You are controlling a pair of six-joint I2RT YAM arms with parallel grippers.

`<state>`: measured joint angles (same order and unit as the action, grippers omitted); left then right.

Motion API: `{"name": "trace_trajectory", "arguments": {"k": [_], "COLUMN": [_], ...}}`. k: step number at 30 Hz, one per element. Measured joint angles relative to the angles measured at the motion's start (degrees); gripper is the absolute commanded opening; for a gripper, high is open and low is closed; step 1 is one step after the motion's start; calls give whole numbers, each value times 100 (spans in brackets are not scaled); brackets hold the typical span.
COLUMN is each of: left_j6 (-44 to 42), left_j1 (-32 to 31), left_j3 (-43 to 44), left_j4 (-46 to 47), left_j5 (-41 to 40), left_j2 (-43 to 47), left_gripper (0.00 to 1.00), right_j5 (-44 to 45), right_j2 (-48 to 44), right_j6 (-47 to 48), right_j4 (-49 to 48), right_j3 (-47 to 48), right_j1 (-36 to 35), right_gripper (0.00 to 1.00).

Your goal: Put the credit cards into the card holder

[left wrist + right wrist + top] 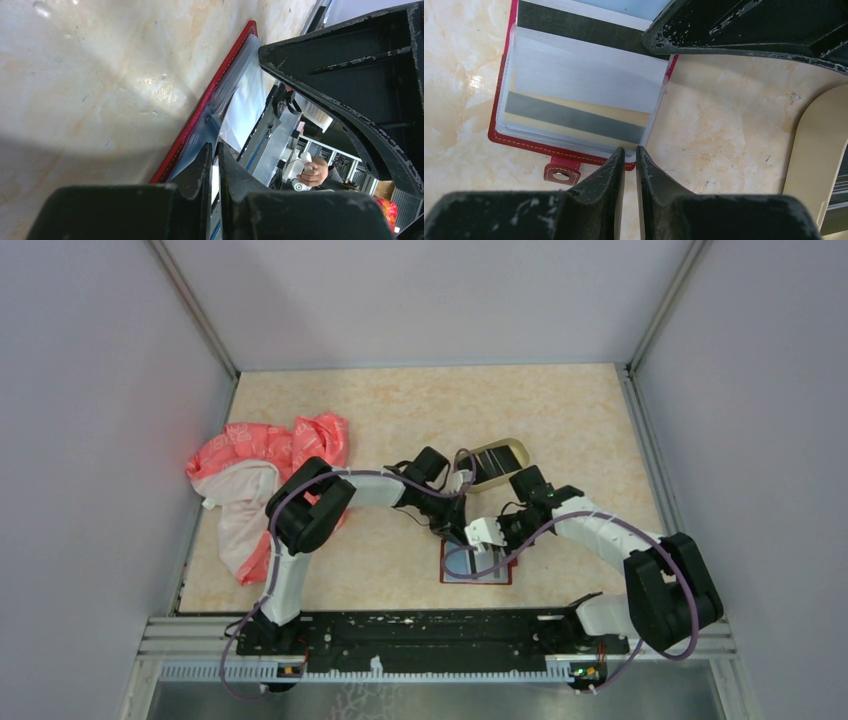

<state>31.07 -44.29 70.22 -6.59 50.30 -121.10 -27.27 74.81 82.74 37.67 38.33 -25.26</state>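
A small red leather-like card holder (480, 572) lies open and flat on a beige marbled table (400, 410), near the front edge, between the two arm bases. Its snap-button tab (559, 172) sticks out from one side. Inside, clear plastic sleeves (584, 75) hold a gold-tan card with a grey stripe (589, 111). A white card with a dark stripe (574, 22) and a light-blue card (624, 4) show beyond it.

The right gripper (630, 150) is clenched to a narrow slit, pinching the corner of the sleeves. The left gripper (214, 150) is likewise nearly closed, nipping a thin clear sleeve at the holder's red edge (200, 122).

Just beyond the holder sits an oval tan tray (518, 452) carrying dark striped cards (492, 468). Well apart, at the table's left side, lies a crumpled pink and white cloth (265, 465).
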Motion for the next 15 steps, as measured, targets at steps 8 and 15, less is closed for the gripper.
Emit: {"name": "trace_trajectory", "arguments": {"k": [8, 15], "left_j6": [-111, -140], "left_j1": [-22, -35], "left_j3": [201, 337], "left_j4": [-190, -293], "left_j5": [-13, -9], "left_j2": [-74, -177], "left_gripper": [11, 12], "right_j5": [-33, -101], "right_j2": [-31, -105], "right_j6": [-92, -46], "right_j4": [-20, 170], "right_j3": [2, 7], "right_j1": [44, 424], "right_gripper": [17, 17]}}
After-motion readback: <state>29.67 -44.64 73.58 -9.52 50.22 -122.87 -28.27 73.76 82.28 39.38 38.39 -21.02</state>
